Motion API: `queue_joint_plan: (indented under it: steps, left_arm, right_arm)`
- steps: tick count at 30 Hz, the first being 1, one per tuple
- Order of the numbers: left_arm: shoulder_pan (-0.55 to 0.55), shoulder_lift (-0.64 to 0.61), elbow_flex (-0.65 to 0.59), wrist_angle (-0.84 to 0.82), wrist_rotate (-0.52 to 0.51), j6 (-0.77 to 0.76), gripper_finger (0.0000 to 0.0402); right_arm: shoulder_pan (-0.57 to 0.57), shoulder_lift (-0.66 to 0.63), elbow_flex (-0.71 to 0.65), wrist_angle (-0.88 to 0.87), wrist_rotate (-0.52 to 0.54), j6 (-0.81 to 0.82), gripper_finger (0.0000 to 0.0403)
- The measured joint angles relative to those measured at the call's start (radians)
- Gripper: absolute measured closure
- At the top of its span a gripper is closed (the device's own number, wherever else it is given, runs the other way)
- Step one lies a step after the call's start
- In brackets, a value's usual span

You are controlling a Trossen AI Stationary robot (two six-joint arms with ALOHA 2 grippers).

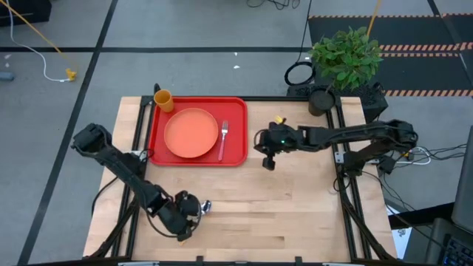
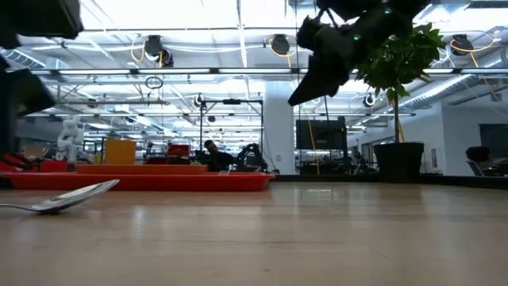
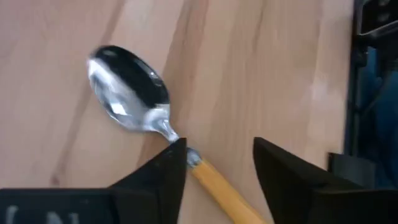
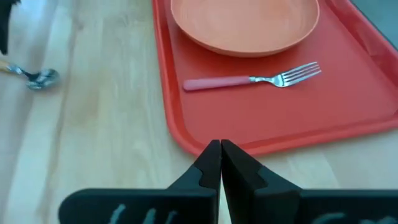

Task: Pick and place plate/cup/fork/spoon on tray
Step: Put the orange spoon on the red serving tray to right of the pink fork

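The red tray [image 1: 235,151] lies at the table's far left. On it rest the orange plate [image 1: 191,133] and, to the plate's right, the pink-handled fork [image 1: 222,139]. The yellow cup [image 1: 163,100] stands at the tray's far left corner. The spoon [image 3: 130,93] lies flat on the wood near the table's near edge, seen also in the low view [image 2: 67,196]. My left gripper [image 3: 217,146] hovers open above it, a finger on either side of the orange handle [image 3: 219,186]. My right gripper [image 4: 219,148] hangs shut above the table, just right of the tray.
A potted plant [image 1: 345,55] stands at the table's far right corner. A small yellow object [image 1: 279,120] sits on the right gripper. Bare wood stretches across the table's middle and near right [image 1: 295,214].
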Motion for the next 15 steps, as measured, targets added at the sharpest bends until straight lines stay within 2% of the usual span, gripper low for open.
queue_joint_plan:
  steps: [5,9,15]
  left_arm:
    - [-0.050,0.031,0.000,-0.050,0.007,-0.113,0.0185]
    - [-0.073,0.081,0.000,-0.045,0.007,-0.164,0.0181]
    - [-0.085,0.139,0.004,-0.024,-0.067,-0.205,0.0181]
  right_arm:
    - [0.014,-0.051,-0.045,0.045,0.026,0.086,0.0399]
    - [0.042,-0.054,-0.045,0.058,0.130,0.122,0.0399]
    - [0.077,-0.054,-0.045,0.132,0.162,0.153,0.0399]
